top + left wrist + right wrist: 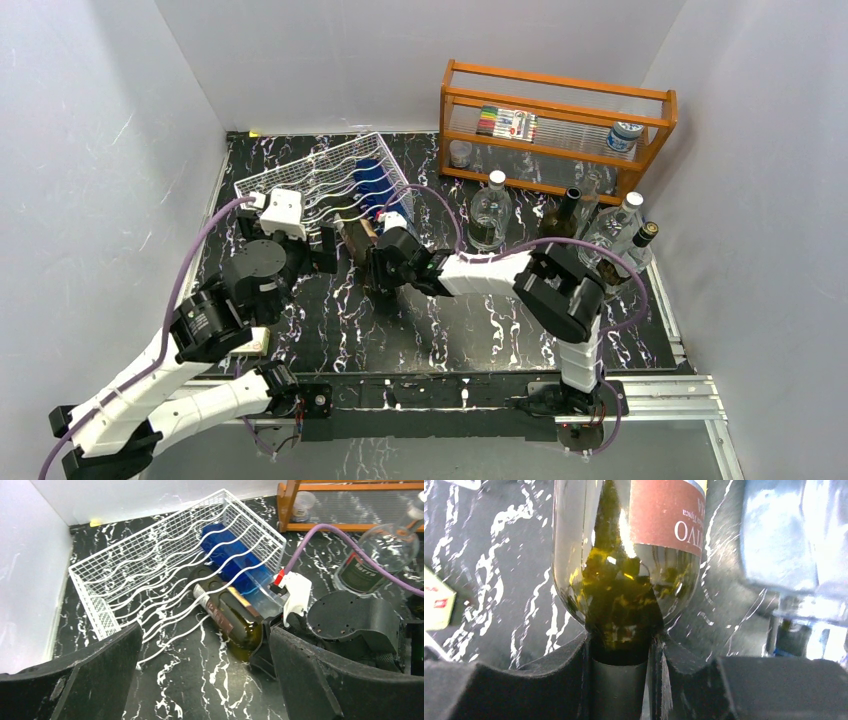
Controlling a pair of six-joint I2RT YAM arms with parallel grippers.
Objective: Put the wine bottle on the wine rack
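Pinches the wine bottle [624, 575] by its neck in the right gripper [621, 652], both pads closed tight on the dark glass just under the shoulder. Holds it lying nearly flat, base first, partway into the near end of the wine rack [125, 575], neck end toward the arms. Threads it beneath the upper wavy wires, just beside a blue bottle [230, 555] lying in the neighbouring cradle. Cannot tell from the left wrist view whether the body rests on the lower wires or hangs just clear of them; probably touches. Shows olive-green glass and a dark red label with pale lettering.

Holds the left gripper [205, 690] spread wide, with nothing between its fingers, high over the black marbled table [450, 330] and facing the rack's near end, close to but apart from the bottle.

Finds, farther right, several clear and dark bottles [490, 215] standing upright in front of an orange wooden shelf [560, 100], well apart from the rack.
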